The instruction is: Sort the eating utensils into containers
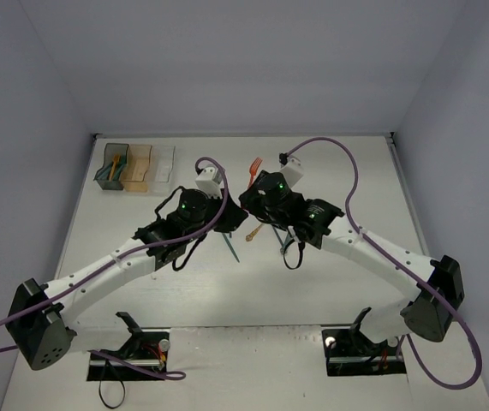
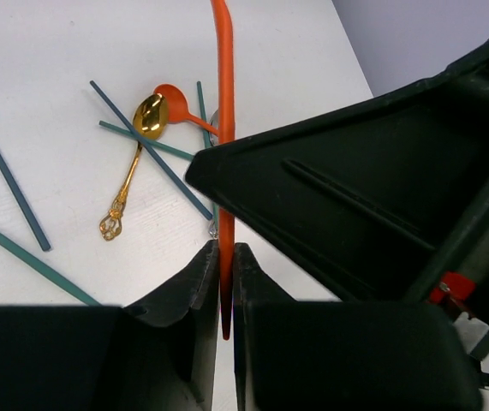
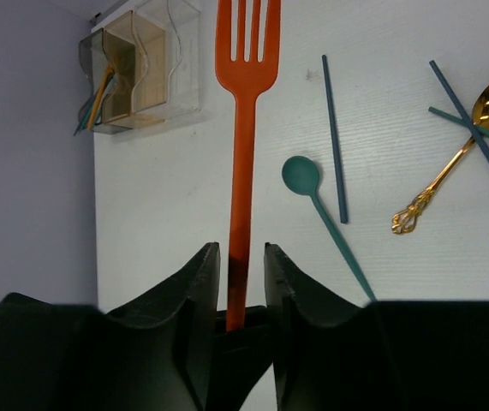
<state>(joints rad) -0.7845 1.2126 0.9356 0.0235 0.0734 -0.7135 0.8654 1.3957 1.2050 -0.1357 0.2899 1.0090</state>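
Note:
An orange fork (image 3: pixel 246 103) is held above the table, its tines (image 1: pixel 256 163) pointing to the far side. My left gripper (image 2: pixel 225 250) is shut on the tip of its handle (image 2: pixel 223 128). My right gripper (image 3: pixel 242 250) straddles the same handle a little farther up, jaws apart with a gap on each side. The two grippers meet at mid-table (image 1: pixel 242 205). The three joined bins (image 1: pixel 139 166) stand at the far left; the dark grey one (image 3: pixel 98 81) holds teal and orange utensils.
Loose utensils lie on the table under the grippers: a gold spoon (image 2: pixel 146 120), an orange spoon (image 2: pixel 174 98), crossed teal sticks (image 2: pixel 150 150), a teal spoon (image 3: pixel 304 176) and a teal stick (image 3: pixel 334 137). The right gripper's body (image 2: pixel 372 197) looms close beside the left one.

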